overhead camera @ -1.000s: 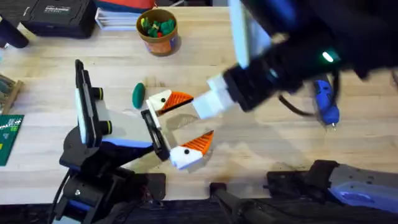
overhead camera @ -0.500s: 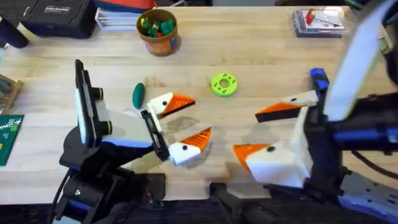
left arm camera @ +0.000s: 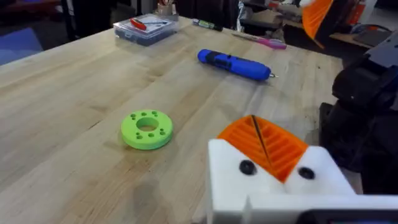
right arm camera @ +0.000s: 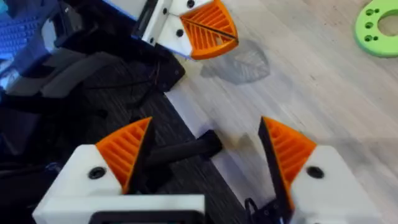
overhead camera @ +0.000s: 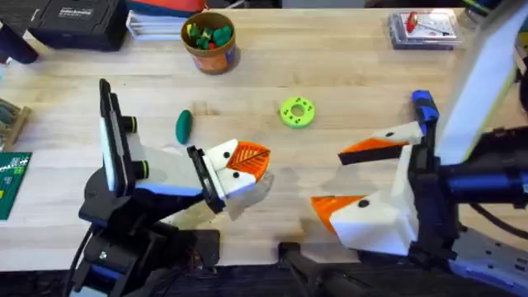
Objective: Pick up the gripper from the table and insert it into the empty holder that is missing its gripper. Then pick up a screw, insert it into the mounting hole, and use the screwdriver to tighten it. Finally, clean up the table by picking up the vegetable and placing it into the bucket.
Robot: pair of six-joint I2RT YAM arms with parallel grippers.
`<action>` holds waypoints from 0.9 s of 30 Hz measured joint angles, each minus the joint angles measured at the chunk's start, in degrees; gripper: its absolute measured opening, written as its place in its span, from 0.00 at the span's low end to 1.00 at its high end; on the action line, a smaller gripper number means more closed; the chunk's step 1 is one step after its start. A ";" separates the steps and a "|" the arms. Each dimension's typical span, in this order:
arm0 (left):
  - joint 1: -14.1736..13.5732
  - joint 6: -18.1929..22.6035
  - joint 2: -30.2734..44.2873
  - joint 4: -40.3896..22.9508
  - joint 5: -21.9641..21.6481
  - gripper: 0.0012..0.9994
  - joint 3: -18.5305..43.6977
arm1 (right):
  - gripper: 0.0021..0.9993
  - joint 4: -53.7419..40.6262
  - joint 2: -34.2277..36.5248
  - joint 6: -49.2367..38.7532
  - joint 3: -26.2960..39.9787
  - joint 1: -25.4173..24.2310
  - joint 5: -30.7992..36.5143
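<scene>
Two orange pads of the left gripper (overhead camera: 245, 162) have come together, jaws now closed, while the right gripper (overhead camera: 363, 177) stays wide open; the vegetable (overhead camera: 183, 125) lies untouched mid-tabletop, the screwdriver (left arm camera: 234, 64) beyond.

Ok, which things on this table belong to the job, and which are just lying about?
Belong to the job:
screwdriver
vegetable
bucket

Just lying about:
lime-green disc
black case
green circuit board
</scene>
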 joint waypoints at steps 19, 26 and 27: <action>0.00 0.00 0.02 0.00 0.00 0.01 0.00 | 0.99 3.07 14.51 -15.69 -0.02 -50.72 12.34; 0.00 0.00 0.02 0.00 0.00 0.01 0.00 | 0.99 8.01 35.74 -34.10 -0.04 -68.21 12.98; 0.00 0.00 0.02 0.00 0.00 0.01 0.00 | 0.99 9.15 37.58 -35.30 -0.07 -69.23 13.16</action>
